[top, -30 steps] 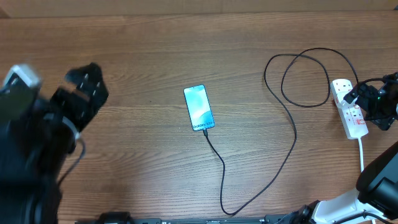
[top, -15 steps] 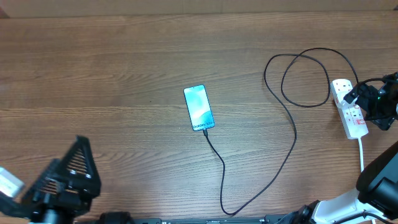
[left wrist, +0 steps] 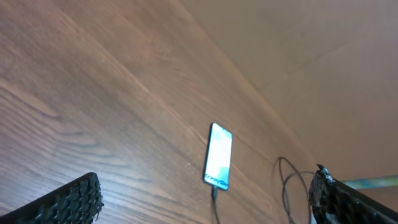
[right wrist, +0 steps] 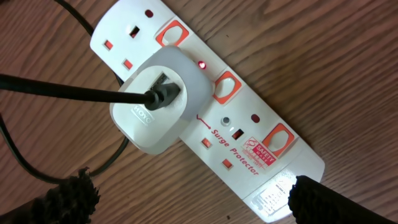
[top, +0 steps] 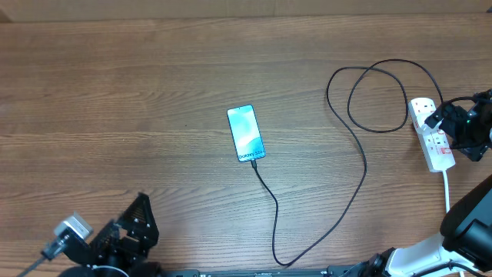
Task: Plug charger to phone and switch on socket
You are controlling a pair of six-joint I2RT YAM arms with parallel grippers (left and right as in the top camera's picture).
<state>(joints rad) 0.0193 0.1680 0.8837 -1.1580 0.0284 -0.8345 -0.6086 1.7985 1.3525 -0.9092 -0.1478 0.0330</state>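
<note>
Left gripper (top: 132,225) at the front-left edge of the desk (top: 115,92), jaws wide open, empty. Phone (top: 245,133) mid-desk, screen up and lit, charger (top: 361,177) tip at its bottom edge. Cable loops right to a white adaptor (right wrist: 155,102) seated in the socket (top: 431,135), red light on beside it. Right gripper (top: 450,127) over the socket, jaws spread, holding nothing.
</note>
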